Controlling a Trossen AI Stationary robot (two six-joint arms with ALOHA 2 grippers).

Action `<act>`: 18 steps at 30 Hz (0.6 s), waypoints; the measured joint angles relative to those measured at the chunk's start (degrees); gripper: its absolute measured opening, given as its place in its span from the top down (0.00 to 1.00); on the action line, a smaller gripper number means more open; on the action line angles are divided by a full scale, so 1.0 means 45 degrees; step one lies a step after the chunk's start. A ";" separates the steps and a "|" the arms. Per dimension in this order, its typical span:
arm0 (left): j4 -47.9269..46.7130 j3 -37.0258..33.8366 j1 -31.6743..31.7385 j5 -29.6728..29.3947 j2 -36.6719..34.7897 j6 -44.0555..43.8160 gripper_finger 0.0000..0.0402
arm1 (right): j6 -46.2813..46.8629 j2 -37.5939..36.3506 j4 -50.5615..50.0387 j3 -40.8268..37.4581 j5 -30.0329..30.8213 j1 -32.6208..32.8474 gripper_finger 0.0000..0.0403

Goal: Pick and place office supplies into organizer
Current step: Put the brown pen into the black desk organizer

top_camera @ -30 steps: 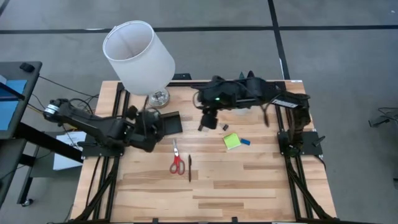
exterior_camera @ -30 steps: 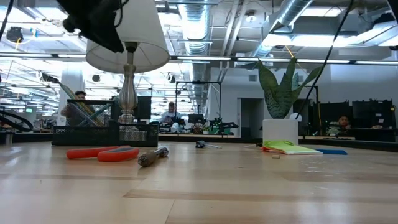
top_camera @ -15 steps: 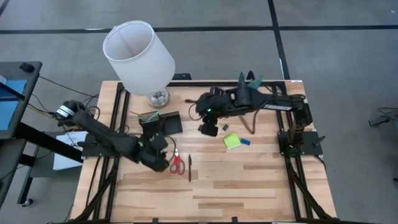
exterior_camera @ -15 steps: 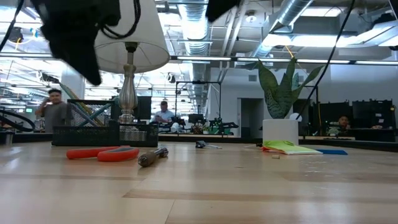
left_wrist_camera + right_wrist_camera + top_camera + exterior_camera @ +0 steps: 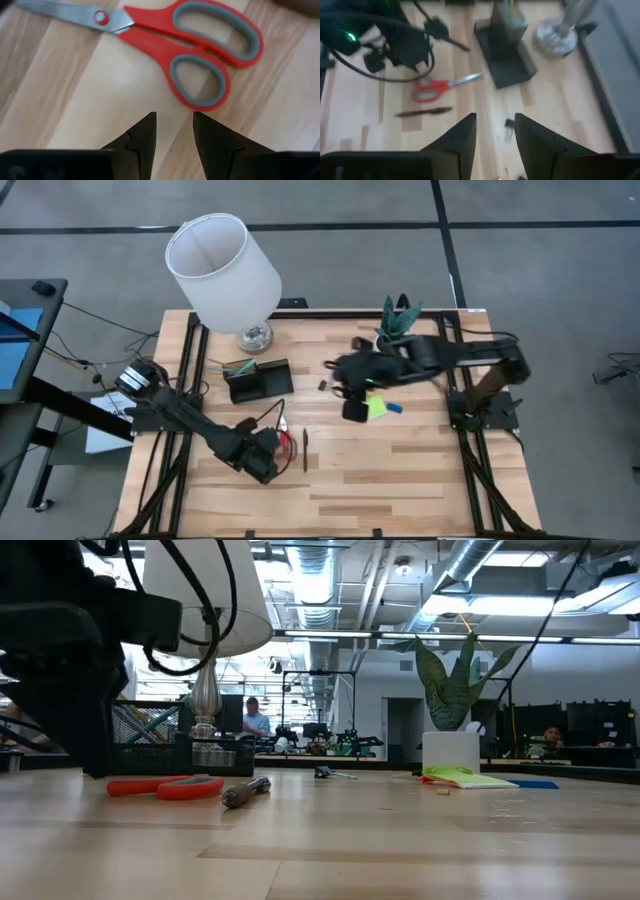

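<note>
Hovering low over the near-left part of the wooden table (image 5: 400, 480), the left gripper (image 5: 174, 131) has its two fingers parted with a narrow gap and nothing between them. Just ahead of its fingertips lie the red-handled scissors (image 5: 170, 47), flat on the wood with the blades closed; the gripper is near the handle loops but apart from them. In the high view the scissors (image 5: 286, 442) are partly covered by this arm, and a dark pen (image 5: 305, 450) lies just beside them, on the side away from the arm.

Farther back, toward the middle of the table, the right gripper (image 5: 495, 131) hangs above the wood with its fingers parted and empty. In the high view it sits just beside the lime-green sticky-note pad (image 5: 378, 406), with the small blue eraser (image 5: 395, 408) touching or nearly touching the pad's far side. A tiny black binder clip (image 5: 323, 386) lies on the bare wood between the right arm and the organizer (image 5: 262, 385).

The black organizer stands toward the back left, with some thin pens (image 5: 238, 366) already leaning in its rear compartment. Behind it stands the white-shaded lamp (image 5: 222, 268), and at the back right the small potted plant (image 5: 398, 318).
</note>
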 joint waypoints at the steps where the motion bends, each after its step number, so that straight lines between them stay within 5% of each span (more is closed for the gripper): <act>1: 0.0158 0.0000 0.0000 -0.0023 0.0058 -0.0014 0.70 | 0.0123 -0.0437 0.0420 -0.0535 0.0565 0.0234 0.69; 4: 0.0709 0.0000 0.0000 -0.0155 0.0053 -0.0022 0.70 | 0.0684 -0.1968 0.2171 -0.3238 0.2003 0.0831 0.69; 10: 0.1382 0.0000 0.0000 -0.0549 0.0052 -0.0063 0.70 | 0.1210 -0.4594 0.9382 -0.9713 0.2014 0.1542 0.69; 18: 0.1241 -0.0003 0.0007 -0.1431 0.0087 -0.0123 0.70 | 0.1304 -0.4773 1.7154 -1.4550 0.0881 0.1821 0.69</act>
